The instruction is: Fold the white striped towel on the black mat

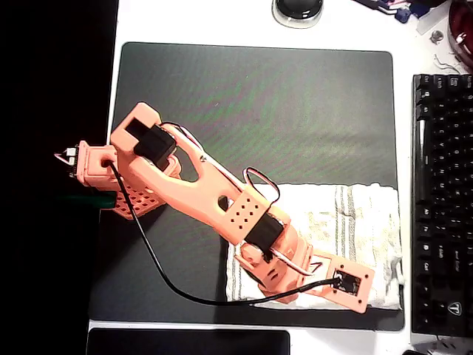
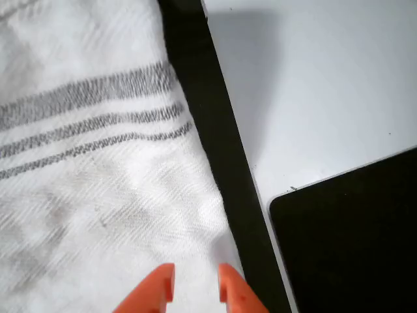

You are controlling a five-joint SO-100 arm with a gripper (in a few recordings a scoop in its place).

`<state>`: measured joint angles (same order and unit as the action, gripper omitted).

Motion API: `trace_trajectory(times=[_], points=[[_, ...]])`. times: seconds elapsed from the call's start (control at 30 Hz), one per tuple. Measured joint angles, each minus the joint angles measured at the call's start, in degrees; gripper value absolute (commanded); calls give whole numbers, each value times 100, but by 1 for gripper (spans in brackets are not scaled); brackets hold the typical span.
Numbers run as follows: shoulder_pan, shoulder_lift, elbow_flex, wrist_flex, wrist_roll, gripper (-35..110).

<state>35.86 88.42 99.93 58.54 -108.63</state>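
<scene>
The white striped towel (image 1: 347,222) lies flat on the lower right part of the black mat (image 1: 259,103). The orange arm reaches across the mat, and its wrist (image 1: 347,282) hangs over the towel's near edge. In the wrist view my gripper (image 2: 195,283) is open by a narrow gap, its orange fingertips (image 2: 159,282) just above the towel (image 2: 98,182) close to its edge. Three grey stripes cross the cloth ahead of the tips. A strip of the mat (image 2: 218,150) runs beside the towel. Nothing is held.
A black keyboard (image 1: 442,200) stands right of the mat. A small black pad (image 1: 188,342) lies below the mat, its corner (image 2: 345,241) showing on the white table (image 2: 313,85). A round dark object (image 1: 298,9) sits at the top edge.
</scene>
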Motion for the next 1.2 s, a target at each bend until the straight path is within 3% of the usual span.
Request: trace_trajectory(times=[0.4,0.97,1.2], points=[[-879,1837,1415,246,185,10],[-3287,5572,4860,325,932,5],[-3489,6583,5792,343,1239,0]])
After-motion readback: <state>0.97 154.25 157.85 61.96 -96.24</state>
